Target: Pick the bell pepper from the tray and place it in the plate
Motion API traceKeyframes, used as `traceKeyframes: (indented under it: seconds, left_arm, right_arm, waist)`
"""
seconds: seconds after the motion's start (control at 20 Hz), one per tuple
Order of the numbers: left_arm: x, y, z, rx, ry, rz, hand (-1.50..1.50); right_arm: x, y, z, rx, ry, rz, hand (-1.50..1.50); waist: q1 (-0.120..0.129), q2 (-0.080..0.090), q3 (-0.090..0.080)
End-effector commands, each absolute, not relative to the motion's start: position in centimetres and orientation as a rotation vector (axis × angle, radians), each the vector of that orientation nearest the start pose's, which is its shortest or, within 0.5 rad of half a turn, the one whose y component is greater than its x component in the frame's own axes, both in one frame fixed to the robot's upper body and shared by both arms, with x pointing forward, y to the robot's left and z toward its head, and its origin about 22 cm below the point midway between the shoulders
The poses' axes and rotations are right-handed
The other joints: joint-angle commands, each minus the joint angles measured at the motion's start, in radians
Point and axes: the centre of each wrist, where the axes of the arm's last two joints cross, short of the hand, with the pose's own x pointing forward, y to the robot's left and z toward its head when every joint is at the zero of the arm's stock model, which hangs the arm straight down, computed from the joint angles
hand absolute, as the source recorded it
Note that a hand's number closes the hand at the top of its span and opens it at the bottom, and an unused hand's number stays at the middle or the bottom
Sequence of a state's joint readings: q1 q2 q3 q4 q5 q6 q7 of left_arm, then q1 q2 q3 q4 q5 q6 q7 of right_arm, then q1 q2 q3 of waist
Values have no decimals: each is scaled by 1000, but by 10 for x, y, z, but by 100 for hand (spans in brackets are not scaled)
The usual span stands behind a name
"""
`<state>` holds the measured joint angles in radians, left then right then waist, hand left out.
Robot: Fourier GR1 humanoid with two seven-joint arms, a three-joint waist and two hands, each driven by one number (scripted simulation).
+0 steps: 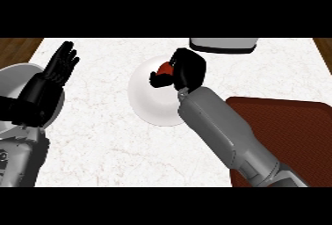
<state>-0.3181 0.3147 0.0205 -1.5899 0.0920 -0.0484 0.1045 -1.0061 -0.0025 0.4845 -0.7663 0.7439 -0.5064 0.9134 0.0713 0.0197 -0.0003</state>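
While the right hand is curled around the bell pepper, with the plate directly beneath it, it should lower gently before its fingers release.

Plate mid-counter, tray to its right. Right hand with pepper over plate's far side. Left hand at left edge. Appliance behind plate.
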Motion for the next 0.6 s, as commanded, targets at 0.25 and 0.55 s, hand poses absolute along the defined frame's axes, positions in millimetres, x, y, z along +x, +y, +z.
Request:
traceKeyframes:
  seconds: [0.25, 0.55]
  left_arm:
    - [315, 244, 116, 54, -1801, -328, 0]
    - [322, 246, 112, 42, -1797, -330, 0]
  right_arm:
    - [403, -44, 64, -913, -1250, 364, -150]
    - [407, -36, 83, -850, -1420, 199, -150]
  waist:
    - [45, 15, 2]
    - [46, 13, 1]
